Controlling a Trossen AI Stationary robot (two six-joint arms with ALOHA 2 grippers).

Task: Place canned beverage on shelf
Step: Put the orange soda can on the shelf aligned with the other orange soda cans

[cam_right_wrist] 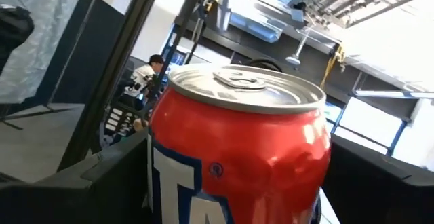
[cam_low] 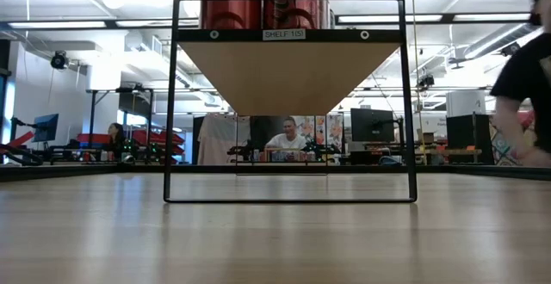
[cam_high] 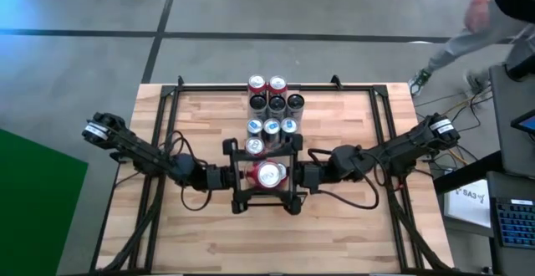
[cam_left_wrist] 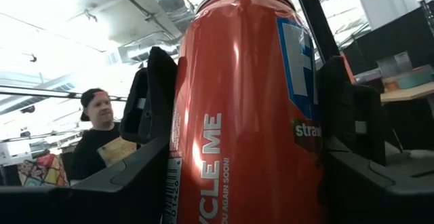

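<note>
A red can (cam_high: 268, 176) is held upright in the air above the front of the shelf (cam_low: 288, 73), a light board in a black frame (cam_high: 238, 201). My left gripper (cam_high: 249, 176) reaches in from the table's left and is shut on this can (cam_left_wrist: 251, 115). My right gripper (cam_high: 289, 176) comes in from the table's right and is open, with a finger on either side of the same can (cam_right_wrist: 237, 149). A second can (cam_high: 255, 148) stands just behind it on the shelf. In the low view two red cans (cam_low: 293, 0) rise from the shelf's front bar, and both grippers are out of that picture. My left gripper pinches the can's side wall (cam_left_wrist: 186, 122) between its two fingers (cam_left_wrist: 152, 95), one on the near side and one on the far side. The fingers come about level from the table's left, tipped slightly up. The can stays upright; its bottom is clear of the shelf.
Several more cans (cam_high: 272, 113) stand in a cluster on the shelf behind the held can. The frame's black posts (cam_low: 172, 103) stand at the shelf's corners. A person (cam_high: 493, 8) moves beyond the far right corner, next to a desk with a keyboard (cam_high: 514, 217).
</note>
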